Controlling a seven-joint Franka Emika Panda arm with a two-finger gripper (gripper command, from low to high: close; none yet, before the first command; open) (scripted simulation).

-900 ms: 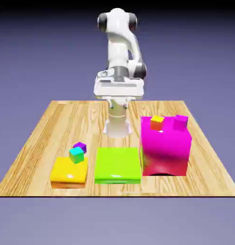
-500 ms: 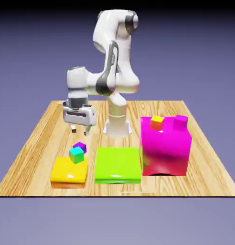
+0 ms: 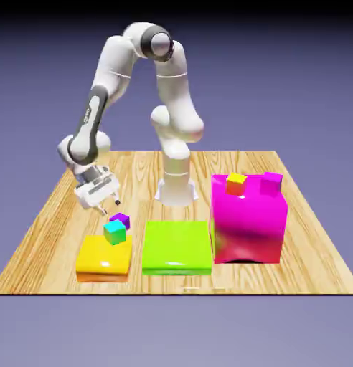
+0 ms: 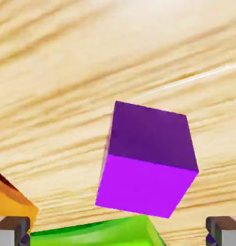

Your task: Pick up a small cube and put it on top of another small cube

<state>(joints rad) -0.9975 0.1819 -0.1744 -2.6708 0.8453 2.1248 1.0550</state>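
Your gripper hangs with its jaws apart and nothing between them, just above and to the exterior view's left of the purple cube. That cube sits on the wooden table, just behind the teal cube, which rests on the flat yellow block. In the hand view the purple cube fills the middle. The orange cube sits on the tall pink block, beside a pink cube. A green slab lies between the blocks.
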